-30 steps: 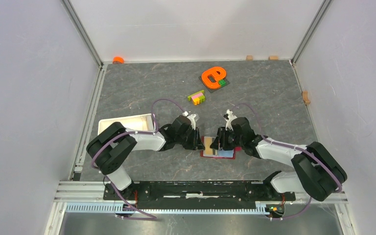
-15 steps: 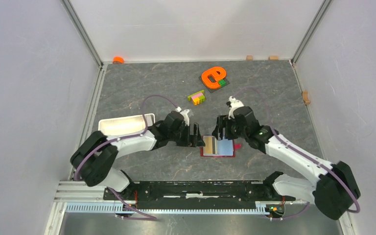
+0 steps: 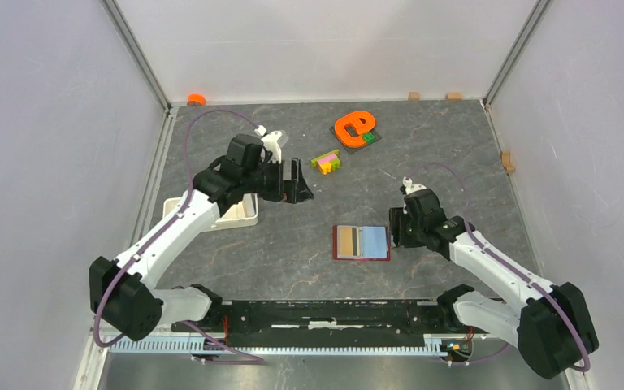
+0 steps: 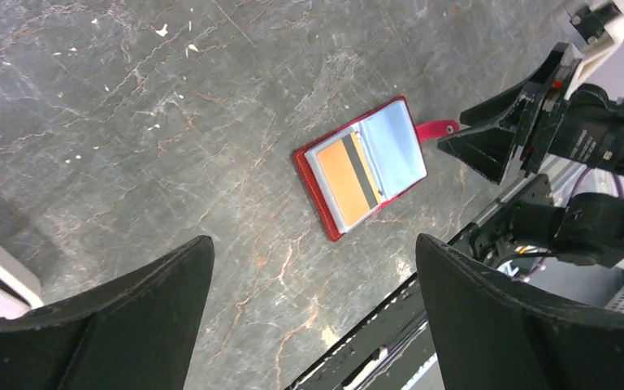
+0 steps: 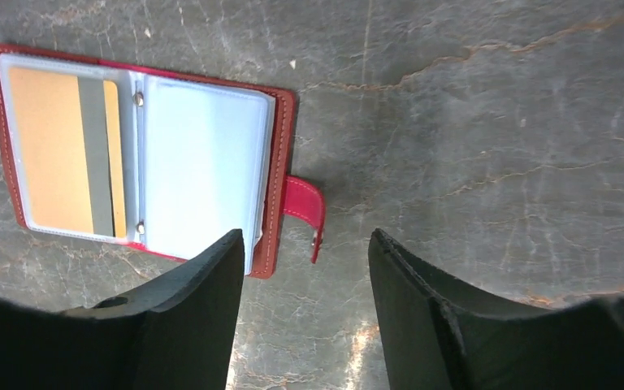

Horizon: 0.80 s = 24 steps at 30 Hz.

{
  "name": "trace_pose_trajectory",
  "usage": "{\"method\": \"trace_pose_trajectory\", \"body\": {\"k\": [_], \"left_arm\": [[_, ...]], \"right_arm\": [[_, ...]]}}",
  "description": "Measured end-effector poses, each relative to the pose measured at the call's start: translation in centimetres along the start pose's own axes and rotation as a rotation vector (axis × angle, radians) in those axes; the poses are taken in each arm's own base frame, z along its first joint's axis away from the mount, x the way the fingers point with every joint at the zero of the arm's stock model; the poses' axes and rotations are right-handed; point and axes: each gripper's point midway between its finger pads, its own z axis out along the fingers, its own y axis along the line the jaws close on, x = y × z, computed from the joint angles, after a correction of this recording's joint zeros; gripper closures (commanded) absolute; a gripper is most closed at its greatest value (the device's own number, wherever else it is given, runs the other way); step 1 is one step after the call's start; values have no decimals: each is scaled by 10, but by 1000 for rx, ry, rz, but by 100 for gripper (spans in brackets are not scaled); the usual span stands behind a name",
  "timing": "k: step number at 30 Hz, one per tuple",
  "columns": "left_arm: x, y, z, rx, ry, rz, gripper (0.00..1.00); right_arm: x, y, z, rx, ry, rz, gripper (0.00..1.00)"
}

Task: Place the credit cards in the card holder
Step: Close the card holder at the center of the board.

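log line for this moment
card holder: open flat; orange card: in sleeve; blue card: in sleeve; left gripper: open, empty; right gripper: open, empty

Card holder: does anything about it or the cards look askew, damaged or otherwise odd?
Nothing stands out. The card holder lies open and flat on the table. The tan-orange card sits squarely in one sleeve and the light blue card in the other. The snap tab sticks out sideways, undamaged.
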Motion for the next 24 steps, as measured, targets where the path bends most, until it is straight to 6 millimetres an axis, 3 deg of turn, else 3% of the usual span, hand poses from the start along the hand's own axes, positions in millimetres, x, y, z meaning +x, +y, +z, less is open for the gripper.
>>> {"method": "trace_pose_trajectory", "body": {"k": [5, 7, 11, 17, 24], "left_arm": [[3, 7, -4, -12, 11, 27, 0], [5, 13, -4, -24, 20, 20, 0], [12, 23, -3, -47, 35, 10, 0], [18, 22, -17, -55, 10, 19, 0], [15, 15, -29, -35, -29, 35, 0]], "right_arm": [[6, 4, 8, -22, 26, -5, 68], [6, 4, 11, -21, 29, -8, 83], [8, 3, 14, -16, 40, -17, 100], [3, 8, 9, -32, 46, -15, 100], [-53, 48, -22, -155, -69, -33, 100]]}}
